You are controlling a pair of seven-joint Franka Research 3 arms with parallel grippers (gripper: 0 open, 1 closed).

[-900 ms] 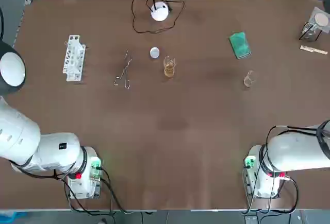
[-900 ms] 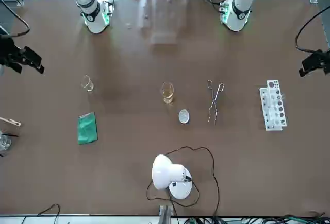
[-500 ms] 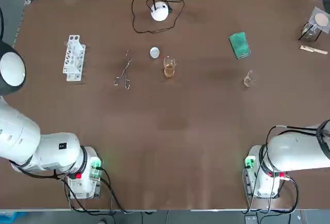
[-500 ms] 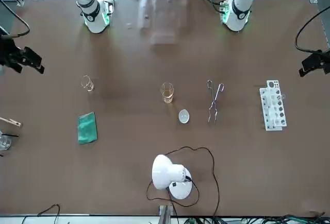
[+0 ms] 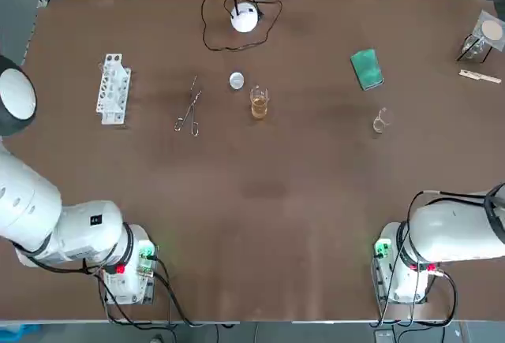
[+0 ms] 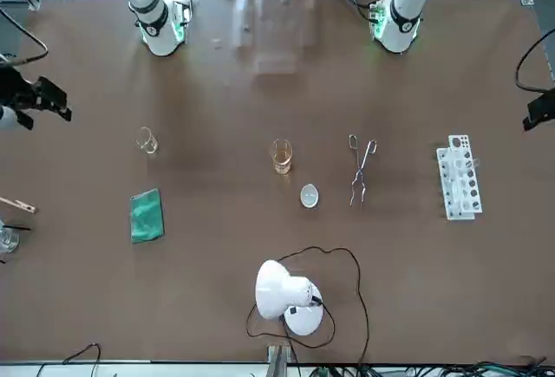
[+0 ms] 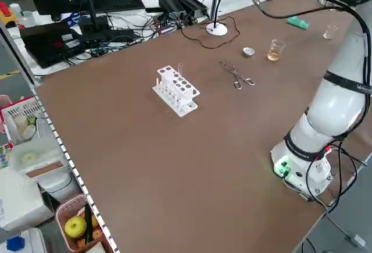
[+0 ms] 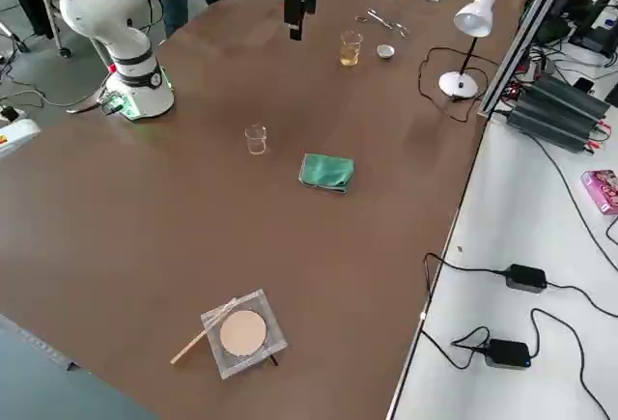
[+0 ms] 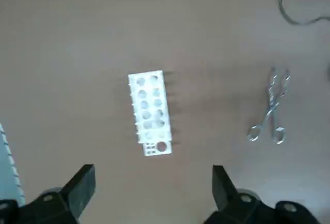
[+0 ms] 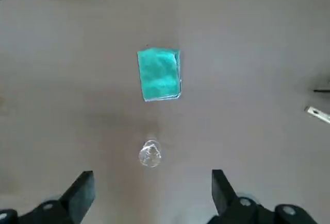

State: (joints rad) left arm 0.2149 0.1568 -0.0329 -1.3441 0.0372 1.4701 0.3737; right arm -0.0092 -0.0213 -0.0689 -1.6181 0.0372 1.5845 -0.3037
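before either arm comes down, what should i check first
1. Left hand open and empty, raised over the table with the test tube rack nearest below: ok.
2. Right hand open and empty, raised with the small glass nearest below: ok.
3. Test tube rack standing upright, apart from the tongs: ok.
4. Small glass upright, apart from the green cloth: ok.
5. Beaker of amber liquid upright, no spill showing around it: ok.
6. Whether the rack holds any tubes: cannot tell.
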